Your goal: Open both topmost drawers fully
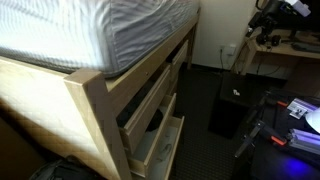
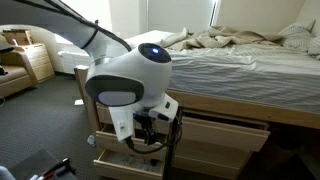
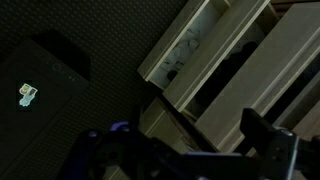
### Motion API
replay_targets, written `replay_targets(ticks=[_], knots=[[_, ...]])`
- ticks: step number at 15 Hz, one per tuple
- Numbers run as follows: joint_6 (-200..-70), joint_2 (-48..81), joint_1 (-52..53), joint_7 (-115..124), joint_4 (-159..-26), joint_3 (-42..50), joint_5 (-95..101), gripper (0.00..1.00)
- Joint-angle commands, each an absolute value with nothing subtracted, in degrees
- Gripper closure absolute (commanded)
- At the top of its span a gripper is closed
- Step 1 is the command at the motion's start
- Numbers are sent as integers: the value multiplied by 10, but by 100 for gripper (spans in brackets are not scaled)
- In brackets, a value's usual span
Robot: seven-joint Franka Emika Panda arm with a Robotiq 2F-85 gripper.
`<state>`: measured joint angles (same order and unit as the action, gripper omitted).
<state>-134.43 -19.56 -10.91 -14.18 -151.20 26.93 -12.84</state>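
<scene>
"Top drawers [image 1: 146,100], 2, pale wood, plain fronts, upper row under the bed rail. Status, nearest item first?"

"Item 1: gripper [image 2: 150,135], low against the drawer stack, partly hidden by the arm's white joint. Jaws: spread fully open."

"Item 2?"

"Near drawer [image 1: 150,104], seemingly pulled partway, dark interior showing. Judged not fully out. Item 3: lower drawer [image 1: 162,146], out as well, pale floor visible, just beneath."

"Further back?"

"Item 4: far drawer [image 2: 225,130], front clear of the frame; judged open. Item 5: box [image 1: 228,110], black, on the floor facing the drawers. Item 6: mattress [image 1: 90,30], above everything."

"Hazards?"

"3 entries, all estimates.
1: the flat fronts show no handle, so a fingertip hold on an edge could slip and leave a drawer short of full travel.
2: the lower drawer juts out under the near one, so a low pull could knock the wrist against it.
3: an off-axis pull could rack a wide, shallow drawer and jam it, and the far drawer's path points toward the box."
</scene>
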Motion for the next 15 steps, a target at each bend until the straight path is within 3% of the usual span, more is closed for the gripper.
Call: replay_targets(ticks=[1,7,15], knots=[[-1370,-159,-121,-127,-1486,245,-140,0],[-1373,40,-156,-126,-1340,304,-280,0],[-1274,219,-332,-147,-1115,277,-353,0]])
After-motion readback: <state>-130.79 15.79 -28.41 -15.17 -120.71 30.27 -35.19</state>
